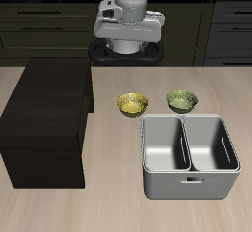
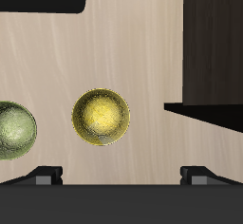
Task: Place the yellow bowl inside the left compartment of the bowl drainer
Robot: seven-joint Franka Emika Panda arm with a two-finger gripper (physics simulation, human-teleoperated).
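Observation:
The yellow bowl [image 1: 132, 104] [image 2: 102, 117] sits upright on the wooden table, just behind the bowl drainer [image 1: 167, 185]. The drainer is a grey metal tub with two deep wells, both holding nothing, and a slot handle on its front wall. Part of it shows in the wrist view. My gripper [image 1: 126, 41] [image 2: 121, 176] hangs high above the table's back edge, well behind the bowl and apart from it. Its fingertips [image 2: 43, 176] stand wide apart with nothing between them, so it is open.
A greener bowl [image 1: 182, 100] [image 2: 14, 129] of like size rests beside the yellow one, also just behind the drainer. A large dark box [image 1: 49, 123] [image 2: 214, 47] stands on the table beside the bowls and the drainer.

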